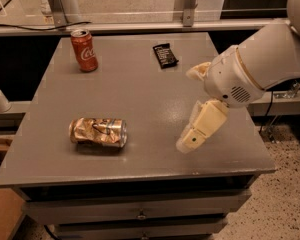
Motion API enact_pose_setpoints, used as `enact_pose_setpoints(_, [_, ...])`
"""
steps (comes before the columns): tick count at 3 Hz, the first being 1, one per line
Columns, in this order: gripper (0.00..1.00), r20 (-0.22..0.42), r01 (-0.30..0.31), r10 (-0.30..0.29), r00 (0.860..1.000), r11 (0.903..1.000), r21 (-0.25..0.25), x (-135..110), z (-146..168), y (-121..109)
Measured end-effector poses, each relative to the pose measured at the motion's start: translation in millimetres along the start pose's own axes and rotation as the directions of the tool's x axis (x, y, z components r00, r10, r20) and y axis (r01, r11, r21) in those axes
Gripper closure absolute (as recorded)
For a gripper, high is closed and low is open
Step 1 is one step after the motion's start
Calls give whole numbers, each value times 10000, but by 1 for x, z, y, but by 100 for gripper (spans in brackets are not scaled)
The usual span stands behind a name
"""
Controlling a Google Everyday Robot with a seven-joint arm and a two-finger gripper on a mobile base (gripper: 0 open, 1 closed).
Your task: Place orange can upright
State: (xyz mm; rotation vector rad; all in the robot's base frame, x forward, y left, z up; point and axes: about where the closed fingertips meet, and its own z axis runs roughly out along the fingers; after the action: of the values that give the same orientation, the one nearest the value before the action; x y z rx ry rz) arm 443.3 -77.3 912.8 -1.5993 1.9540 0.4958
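You are at the approach step: nothing is gripped and the grasp is not yet made. The can (98,132) lies on its side on the front-left part of the desk (140,91), long axis running left to right, silver top toward the right, dented flank up. It stands free, well apart from everything else.

Your tool (199,128) hangs over the front-right part of the desk, to the right of the can and well apart from it, with bare desk between them. It carries nothing. It is spread wide open.

The arm (260,64) comes in from the right edge of the view, its thick white wrist housing sitting above the desk's right side, and the tool slopes down and to the left from it, tip well above the surface.

My reading of the next move: bring the tool left across the desk to the can, set it to close across the round body and not along the length, then lift, turn the can on end and set it down on its base. The crumpled wall may give or slip under pressure, so grip squarely.

The red can (84,50) and the dark packet (165,55) sit at the back, out of your path.
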Motion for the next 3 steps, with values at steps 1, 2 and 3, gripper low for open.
enact_pose_setpoints(1, [0, 1579, 202, -260, 9871, 9991, 383, -40, 22, -5])
enact_pose_setpoints(2, [0, 2320, 394, -571, 9710, 9960, 801, -74, 41, -8])
enact_pose_setpoints(3, [0, 2433, 586, -815, 9665, 9933, 1000, -100, 66, -8])
